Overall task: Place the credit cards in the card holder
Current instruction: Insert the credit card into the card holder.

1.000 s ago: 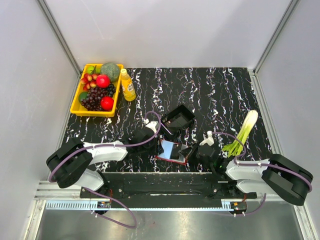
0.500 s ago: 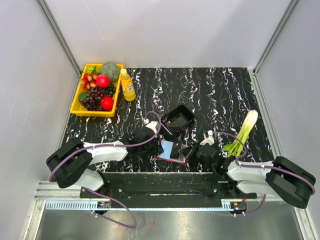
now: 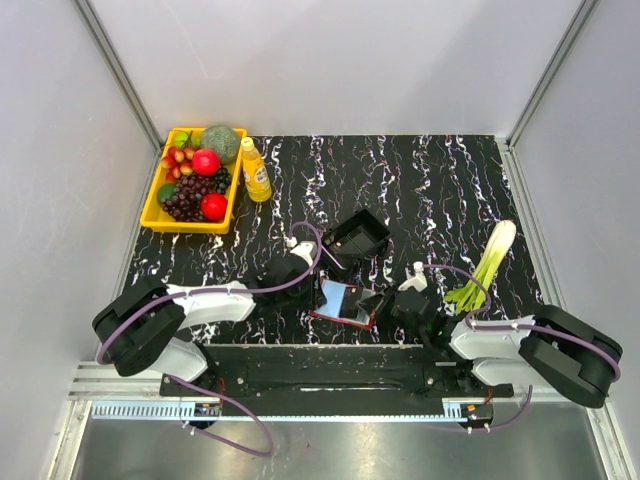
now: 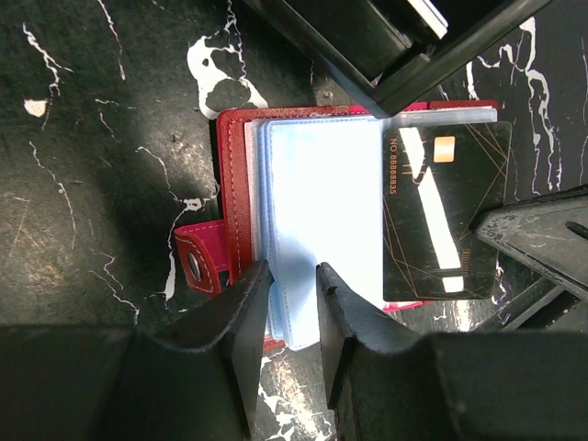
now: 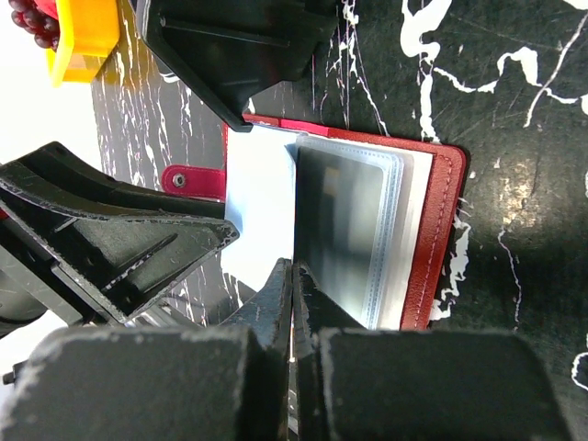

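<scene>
The dark red leather-look card holder is laid open by the near edge of the black marbled table, between the arms; a dark, gold-lined credit card is seen over its clear sleeves, long axis across the right gripper; that gripper is closed at the card's edge, and whether it is pinched cannot be told. The left gripper stands part open over a pale blue leaf; a black box-like tray is set just beyond.
</scene>
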Robot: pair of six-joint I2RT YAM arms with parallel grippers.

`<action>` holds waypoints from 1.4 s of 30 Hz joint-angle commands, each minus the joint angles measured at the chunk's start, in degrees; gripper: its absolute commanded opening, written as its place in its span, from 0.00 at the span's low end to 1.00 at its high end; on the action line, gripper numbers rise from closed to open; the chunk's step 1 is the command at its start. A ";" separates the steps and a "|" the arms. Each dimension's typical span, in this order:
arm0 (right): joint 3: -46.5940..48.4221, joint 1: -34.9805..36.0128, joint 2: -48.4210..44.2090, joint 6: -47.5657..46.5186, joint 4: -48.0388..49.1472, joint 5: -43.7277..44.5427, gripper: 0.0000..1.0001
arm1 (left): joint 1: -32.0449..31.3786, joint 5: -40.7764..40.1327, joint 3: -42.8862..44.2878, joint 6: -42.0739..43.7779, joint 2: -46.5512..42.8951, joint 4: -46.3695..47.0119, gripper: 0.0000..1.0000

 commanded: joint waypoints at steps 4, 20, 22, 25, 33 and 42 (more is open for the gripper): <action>0.21 0.62 2.81 -0.31 6.50 0.04 0.00 | 0.08 -1.70 0.99 0.59 1.26 -0.57 0.32; 0.99 0.53 3.77 0.40 4.93 0.21 0.00 | 0.16 -2.76 0.37 1.82 1.43 -1.63 0.31; 1.17 0.53 6.31 0.14 7.12 0.21 0.00 | 0.08 -2.58 0.38 1.65 1.43 -1.37 0.31; 1.08 0.53 10.44 0.49 12.12 -0.58 0.00 | 0.16 -2.23 0.46 1.56 1.52 -1.28 0.31; 2.39 0.62 15.38 0.75 15.49 -1.72 0.00 | 0.08 -2.41 0.29 1.65 1.34 -1.46 0.31; 7.32 0.62 19.15 -0.66 9.86 -4.97 0.00 | 0.08 -1.97 0.38 1.30 1.17 -1.02 0.31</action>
